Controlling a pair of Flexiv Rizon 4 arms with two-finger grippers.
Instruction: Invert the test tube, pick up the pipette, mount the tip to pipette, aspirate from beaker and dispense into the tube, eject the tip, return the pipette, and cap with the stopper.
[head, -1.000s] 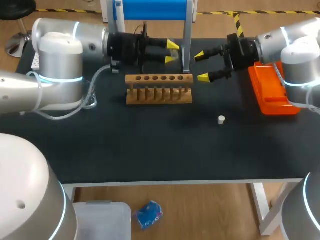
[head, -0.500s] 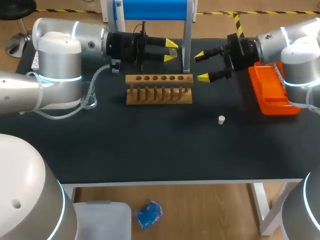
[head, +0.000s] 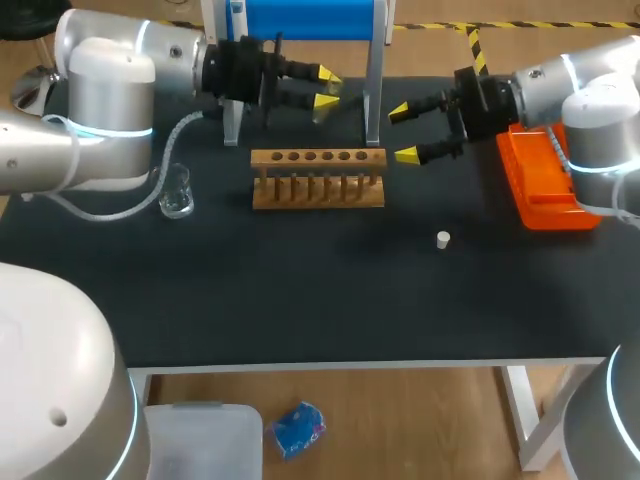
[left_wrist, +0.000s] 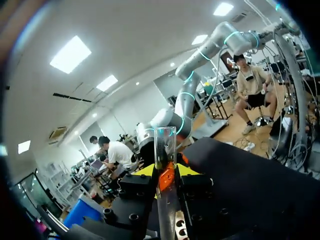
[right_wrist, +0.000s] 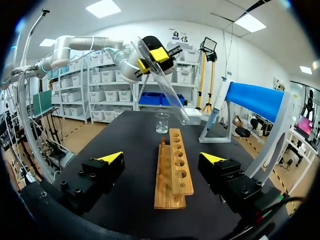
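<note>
The glass test tube (right_wrist: 167, 90) is in my left gripper (left_wrist: 166, 171), whose yellow-tipped fingers are clamped on it from both sides. It is held tilted in the air, and the right wrist view shows one end sloping down towards the table. From overhead, that gripper is on the far side of the wooden tube rack (head: 318, 178), close to the legs of the blue-topped stand (head: 300, 18). The glass beaker (head: 176, 190) stands on the black table (head: 300, 310) off the rack's left end, well apart from the tube. My right gripper (head: 402, 133) is beside the rack's right end with its fingers spread wide and nothing between them. Behind it lies the orange tip box (head: 545, 185). The small white stopper (head: 443, 239) sits alone on the table, nearer the front edge than the rack.
</note>
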